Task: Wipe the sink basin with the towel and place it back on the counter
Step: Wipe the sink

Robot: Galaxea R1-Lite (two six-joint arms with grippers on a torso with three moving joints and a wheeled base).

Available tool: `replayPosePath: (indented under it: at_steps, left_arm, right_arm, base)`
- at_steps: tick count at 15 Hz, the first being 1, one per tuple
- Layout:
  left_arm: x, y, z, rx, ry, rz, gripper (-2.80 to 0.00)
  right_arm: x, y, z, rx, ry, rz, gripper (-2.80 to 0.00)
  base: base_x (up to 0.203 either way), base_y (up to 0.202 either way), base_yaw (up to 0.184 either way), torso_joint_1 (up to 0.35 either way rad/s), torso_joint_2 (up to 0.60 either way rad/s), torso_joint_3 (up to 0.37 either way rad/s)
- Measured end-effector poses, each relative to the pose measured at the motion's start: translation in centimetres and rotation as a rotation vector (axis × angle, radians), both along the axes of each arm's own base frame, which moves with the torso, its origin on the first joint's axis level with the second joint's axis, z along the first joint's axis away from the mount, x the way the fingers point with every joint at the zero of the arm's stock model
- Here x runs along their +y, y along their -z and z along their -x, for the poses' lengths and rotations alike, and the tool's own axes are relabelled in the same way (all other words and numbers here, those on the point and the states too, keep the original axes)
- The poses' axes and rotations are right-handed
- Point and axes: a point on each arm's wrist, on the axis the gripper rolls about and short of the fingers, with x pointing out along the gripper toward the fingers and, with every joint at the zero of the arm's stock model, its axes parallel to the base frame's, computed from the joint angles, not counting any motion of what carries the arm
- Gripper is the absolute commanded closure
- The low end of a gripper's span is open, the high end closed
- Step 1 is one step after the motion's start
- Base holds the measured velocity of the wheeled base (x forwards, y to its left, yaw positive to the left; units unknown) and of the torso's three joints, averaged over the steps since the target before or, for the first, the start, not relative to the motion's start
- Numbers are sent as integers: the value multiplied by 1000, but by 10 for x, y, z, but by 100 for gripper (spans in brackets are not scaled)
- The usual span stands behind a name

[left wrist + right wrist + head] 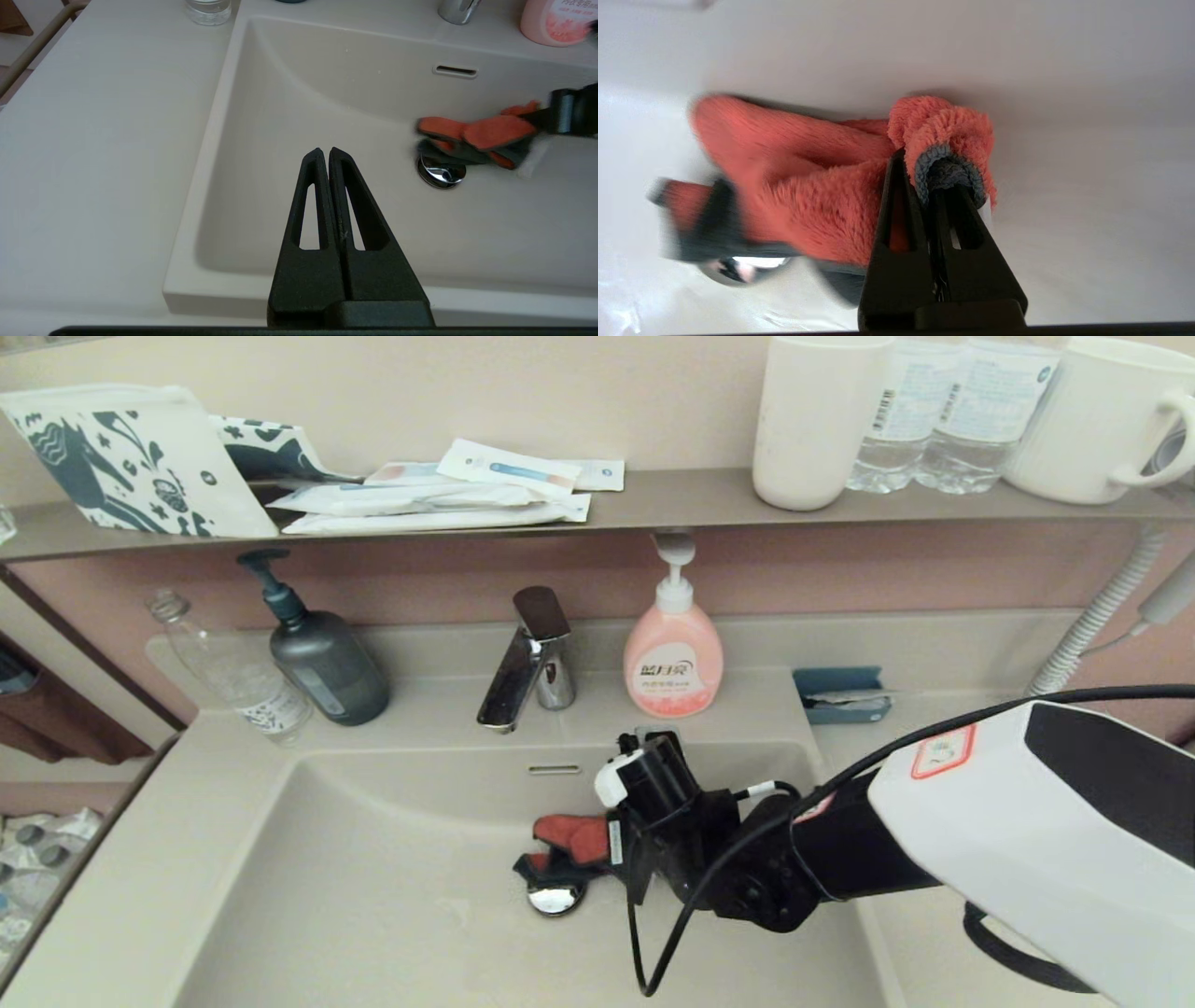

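The beige sink basin (373,859) fills the lower middle of the head view, with its chrome drain plug (555,896) and overflow slot (554,769). My right gripper (605,847) is down inside the basin, shut on the towel (571,838). In the right wrist view the red-orange and dark grey towel (808,186) is bunched around the right gripper (924,163) and hangs over the drain plug (738,268). My left gripper (324,151) is shut on nothing, above the basin's front left edge, with the towel (486,135) off to its side. The counter (121,877) borders the basin.
Behind the basin stand a chrome faucet (527,658), a pink soap bottle (672,653), a dark pump bottle (327,663) and a clear bottle (233,672). A blue dish (840,695) sits at the back right. The shelf (653,499) above holds a patterned pouch, packets, cups and water bottles.
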Motion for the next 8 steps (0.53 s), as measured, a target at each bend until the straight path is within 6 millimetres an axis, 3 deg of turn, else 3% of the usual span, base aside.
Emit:
replayPosePath:
  at_steps: [8]
  left_arm:
    - [0, 0, 0, 0, 0, 0, 0]
  right_arm:
    - [-78, -55, 18, 2, 103, 9, 0]
  base:
    - [0, 0, 0, 0, 0, 0]
